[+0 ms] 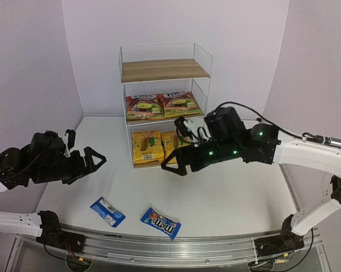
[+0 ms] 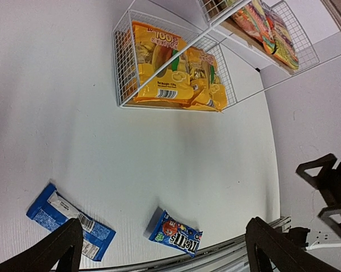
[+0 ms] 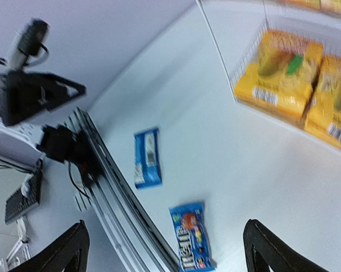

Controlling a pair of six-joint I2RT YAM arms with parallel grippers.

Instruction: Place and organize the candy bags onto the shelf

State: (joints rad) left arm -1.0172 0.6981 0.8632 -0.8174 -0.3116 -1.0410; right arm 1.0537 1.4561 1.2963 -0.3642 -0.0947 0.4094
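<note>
The white wire shelf (image 1: 162, 69) stands at the back centre. Two red-pink candy bags (image 1: 143, 106) (image 1: 180, 103) lie on its middle board. Two yellow candy bags (image 1: 146, 146) (image 2: 156, 68) (image 3: 281, 73) lean on the bottom level. Its top board is bare. Two small blue packets (image 1: 107, 211) (image 1: 160, 222) lie flat near the table's front edge, also visible in the wrist views (image 2: 68, 221) (image 2: 175, 235) (image 3: 146, 157) (image 3: 190, 237). My right gripper (image 1: 169, 161) (image 3: 165, 226) hovers open and empty just in front of the bottom level. My left gripper (image 1: 94, 165) (image 2: 163, 224) hangs open and empty at the left, above the table.
A metal rail (image 1: 176, 249) runs along the table's near edge, close in front of the blue packets. Lilac walls close in on the back and both sides. The right arm's cable (image 1: 255, 116) loops above its wrist.
</note>
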